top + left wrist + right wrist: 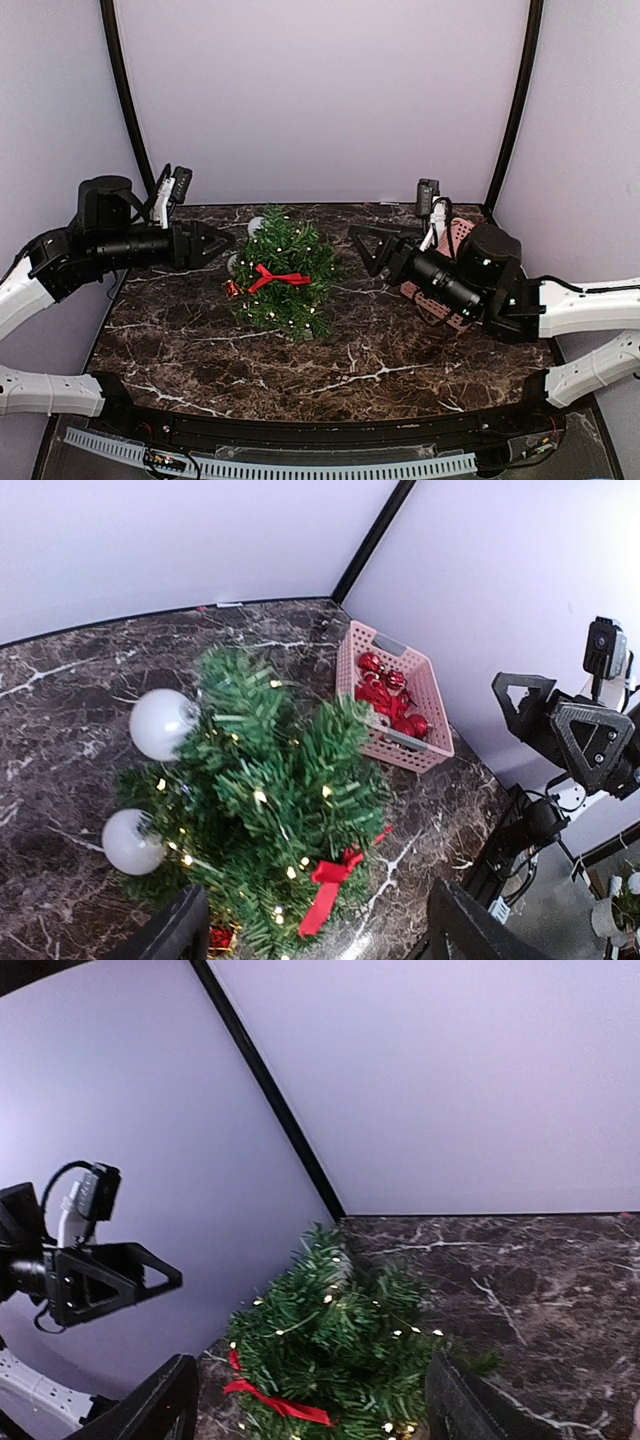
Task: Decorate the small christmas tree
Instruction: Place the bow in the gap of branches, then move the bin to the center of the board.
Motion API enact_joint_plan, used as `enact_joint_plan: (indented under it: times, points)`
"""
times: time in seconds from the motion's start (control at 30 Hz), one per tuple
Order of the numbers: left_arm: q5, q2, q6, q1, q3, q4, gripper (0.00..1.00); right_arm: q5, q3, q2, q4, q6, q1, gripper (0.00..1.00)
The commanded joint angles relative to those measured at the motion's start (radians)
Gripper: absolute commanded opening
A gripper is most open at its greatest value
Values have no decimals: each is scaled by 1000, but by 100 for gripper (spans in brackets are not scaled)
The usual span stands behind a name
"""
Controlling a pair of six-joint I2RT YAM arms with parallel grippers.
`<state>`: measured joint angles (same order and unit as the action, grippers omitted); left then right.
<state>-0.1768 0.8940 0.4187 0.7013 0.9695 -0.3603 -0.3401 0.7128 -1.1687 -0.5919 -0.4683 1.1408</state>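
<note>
The small christmas tree (pixel 283 272) sits mid-table, dark green with tiny lit lights, a red ribbon bow (pixel 278 277) on its front and two white balls (pixel 162 723) on one side. A small red ornament (pixel 232 289) shows at its lower left. My left gripper (pixel 215 243) hovers just left of the tree, open and empty; its wrist view looks down on the tree (pixel 270 800) between the fingers (pixel 180 930). My right gripper (pixel 365 245) hangs open and empty to the tree's right, apart from it, with the tree (pixel 340 1350) ahead.
A pink plastic basket (pixel 392 695) of red ornaments stands at the back right, partly hidden behind the right arm (pixel 458 240). The table is dark marble (pixel 330 360), closed in by lilac walls with black corner posts.
</note>
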Motion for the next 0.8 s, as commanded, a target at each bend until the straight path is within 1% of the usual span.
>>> enact_joint_plan:
  times: [0.0,0.03,0.07,0.1,0.13,0.23,0.3,0.37,0.4,0.5,0.57,0.63,0.7,0.77]
  points:
    - [-32,74,-84,-112,105,-163,77,-163,129,89,599,4,-100,80]
    - [-41,97,-93,-132,115,-166,77,-166,151,98,686,-16,-142,80]
    - [-58,106,-109,-176,130,-165,77,-165,164,105,751,-36,-191,80]
    - [-68,127,-116,-199,136,-162,77,-143,171,109,807,-48,-246,80]
    - [-97,137,-128,-252,145,-159,77,-118,175,109,853,-64,-305,79]
    - [-154,176,-138,-359,149,-131,78,-78,157,109,928,-103,-455,78]
    - [-182,188,-148,-447,146,-120,77,-103,158,105,1009,-143,-544,78]
    - [-210,196,-167,-509,135,-113,78,-118,137,112,1075,-180,-605,81]
    - [-226,199,-171,-532,131,-112,78,-115,121,121,1094,-203,-659,81]
    - [-276,216,-198,-639,104,-99,78,-91,44,146,1104,-234,-776,82]
    - [-280,220,-218,-683,86,-84,78,-82,-2,151,1087,-243,-835,82]
    - [-275,221,-242,-696,72,-67,78,-57,-43,142,1044,-247,-892,82]
    - [-266,223,-258,-723,61,-55,78,-4,-76,109,985,-242,-938,79]
    - [-273,223,-258,-727,44,-37,78,36,-92,58,932,-238,-961,75]
